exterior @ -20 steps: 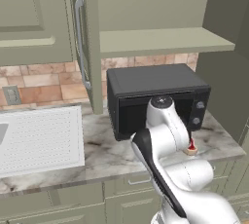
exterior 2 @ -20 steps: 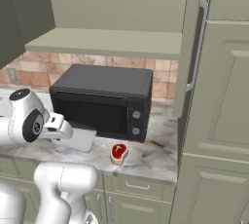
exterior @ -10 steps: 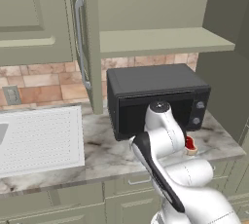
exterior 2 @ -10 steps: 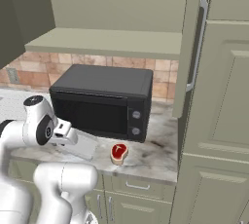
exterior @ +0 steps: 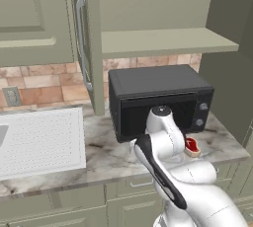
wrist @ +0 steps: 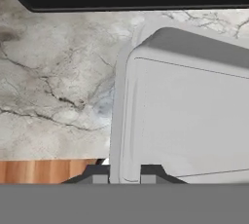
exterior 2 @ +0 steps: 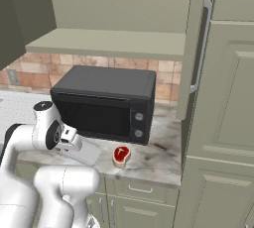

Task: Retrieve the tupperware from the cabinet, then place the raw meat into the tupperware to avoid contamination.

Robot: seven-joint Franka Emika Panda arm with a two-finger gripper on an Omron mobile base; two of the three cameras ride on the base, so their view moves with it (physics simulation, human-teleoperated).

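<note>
No legible text, labels, brands, numbers or signs anywhere. Control panel at the right end of the microwave (exterior 2: 104, 103) front carries two round knobs (exterior 2: 139, 125), unmarked as far as can be made out. Wall outlet (exterior: 11, 96), left of the microwave, blank.

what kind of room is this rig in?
A rendered home kitchen, by the look of it: a black boxy microwave sits on a veined marble counter, with an open sage-green panelled wall cabinet above and a terracotta tile backsplash behind.
</note>
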